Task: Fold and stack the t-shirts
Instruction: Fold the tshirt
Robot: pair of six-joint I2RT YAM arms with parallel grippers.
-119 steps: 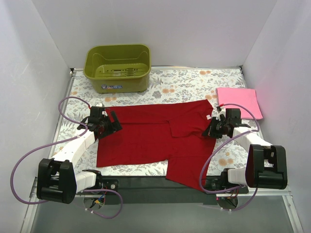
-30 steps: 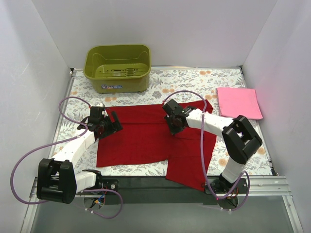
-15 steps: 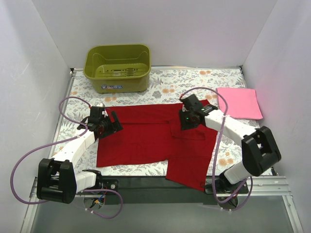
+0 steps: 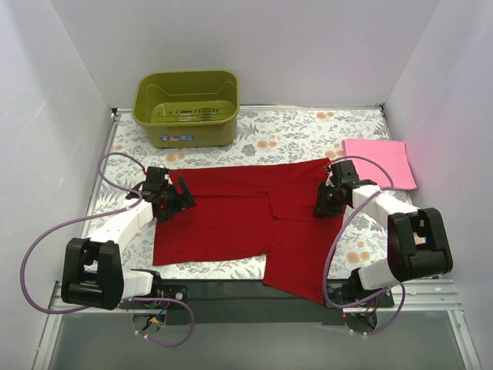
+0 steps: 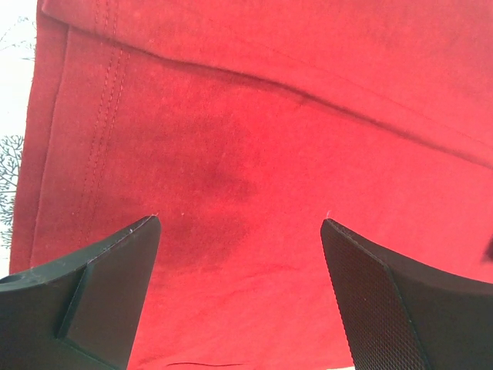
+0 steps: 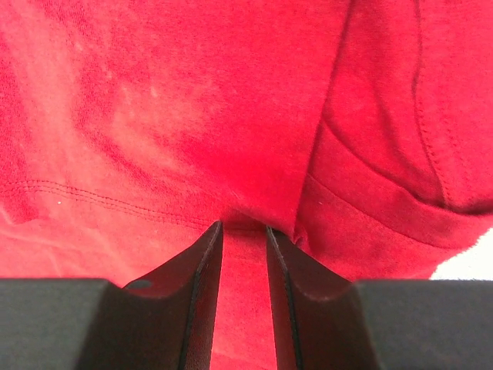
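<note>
Hovering just over the deep red t-shirt [image 4: 231,216] by its right sleeve hem, with the right gripper [image 6: 243,225] and its smooth black fingers almost together. Hovering over that shirt's left edge, beside double-stitched seams, with the left gripper [image 5: 239,223] and its wedge-shaped, grid-textured pads spread wide. Lying mostly flat, soft and faintly fuzzy, on the floral table cover [image 4: 293,131]. Sitting well right as a neat folded rectangle: light pink t-shirt [image 4: 379,162].
</note>
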